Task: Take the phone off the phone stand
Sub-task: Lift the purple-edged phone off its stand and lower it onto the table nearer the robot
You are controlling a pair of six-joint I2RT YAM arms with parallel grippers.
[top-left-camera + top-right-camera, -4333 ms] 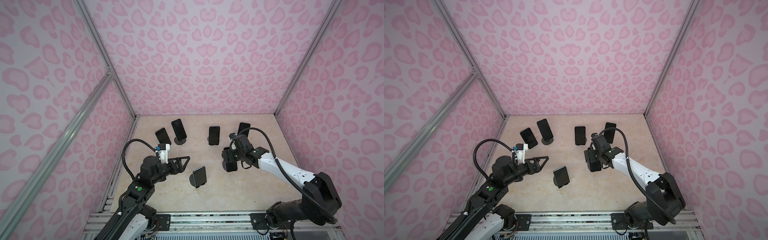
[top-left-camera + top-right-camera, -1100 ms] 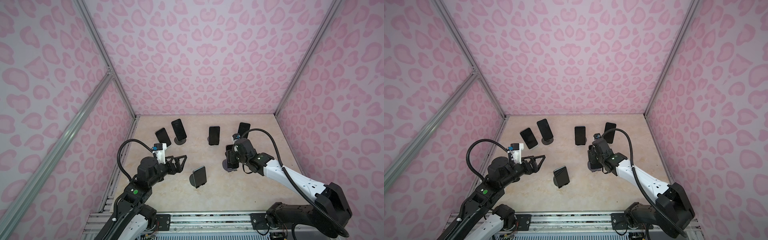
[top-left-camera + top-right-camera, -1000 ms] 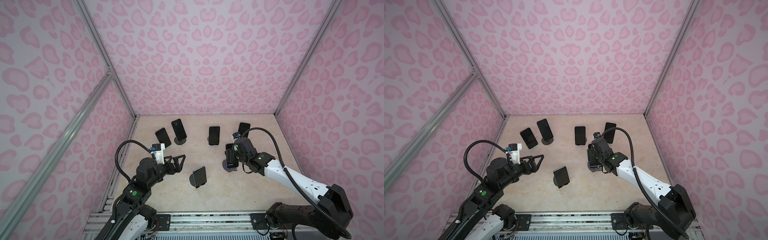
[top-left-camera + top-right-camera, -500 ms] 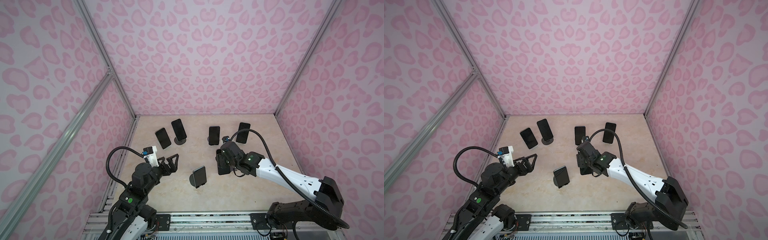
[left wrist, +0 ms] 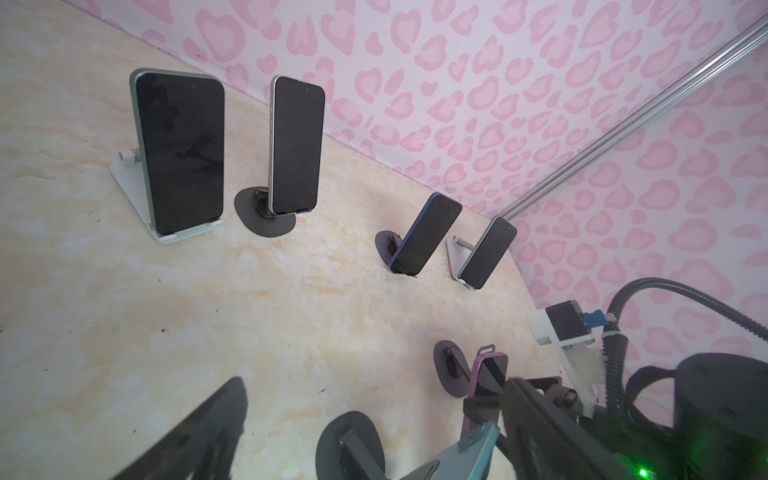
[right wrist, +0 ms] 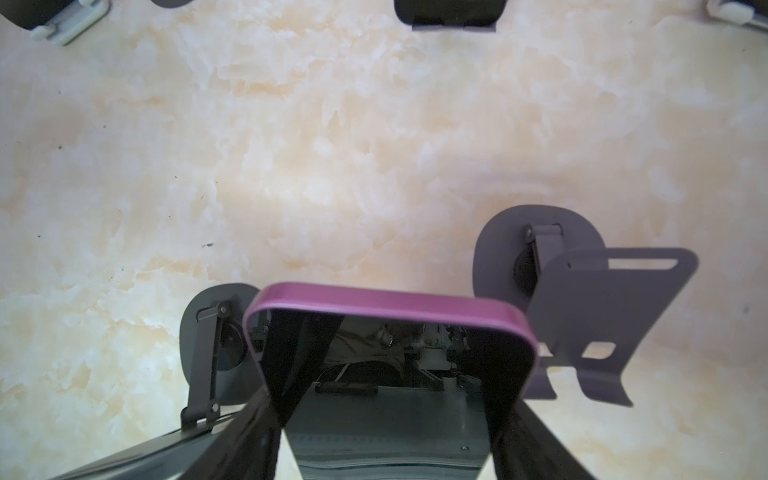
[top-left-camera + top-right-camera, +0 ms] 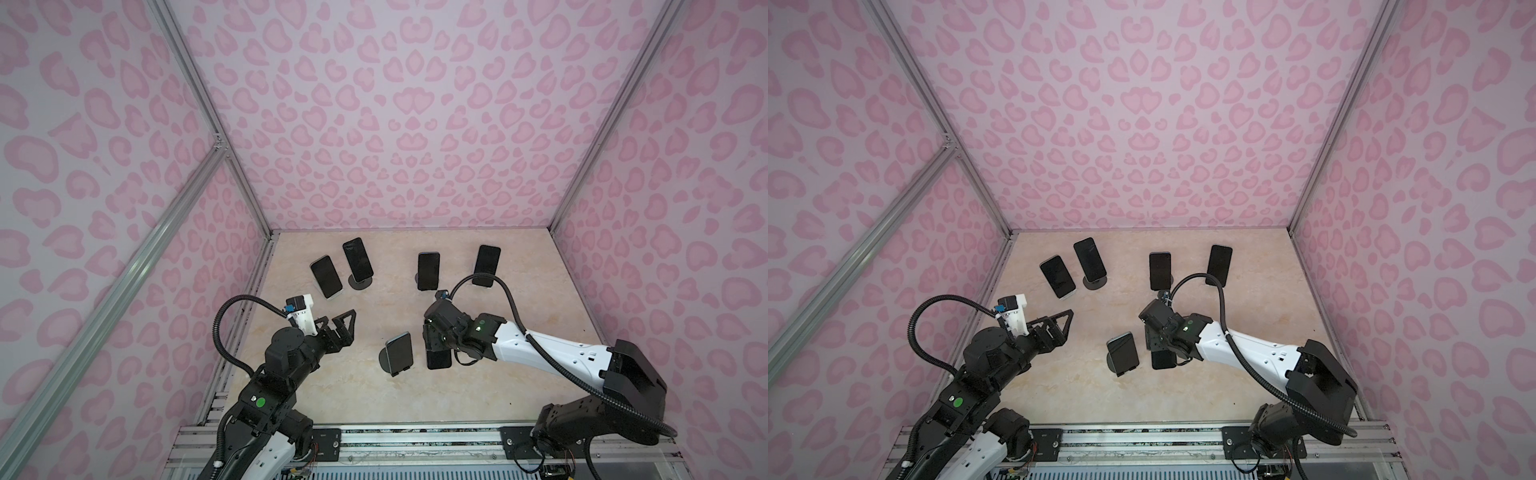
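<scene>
1. Pink walls (image 7: 415, 124) printed with hearts close in a pale marbled tabletop (image 7: 548, 299).
2. Near the front middle of that tabletop, the right gripper (image 7: 437, 347) pinches a purple-rimmed phone (image 6: 386, 297) by its two long edges, with the fingers (image 6: 299, 357) pressed against its sides.
3. In the right wrist view the purple-rimmed phone sits beside a dark grey stand (image 6: 582, 316) rather than in it. The cradle and front lip of that stand are bare. Whether the phone's edge touches the stand cannot be told.
4. A teal phone (image 7: 400, 351) leans on a round-based stand (image 7: 384, 360) just beside the held phone, on the side toward the left arm.
5. The left gripper (image 7: 347, 326) hovers over the left part of the tabletop with its jaws spread wide and nothing between them, well apart from the purple-rimmed phone.
6. Four dark-screened phones (image 5: 178, 153) stand propped on their own stands along the back of the tabletop, near the rear wall.
</scene>
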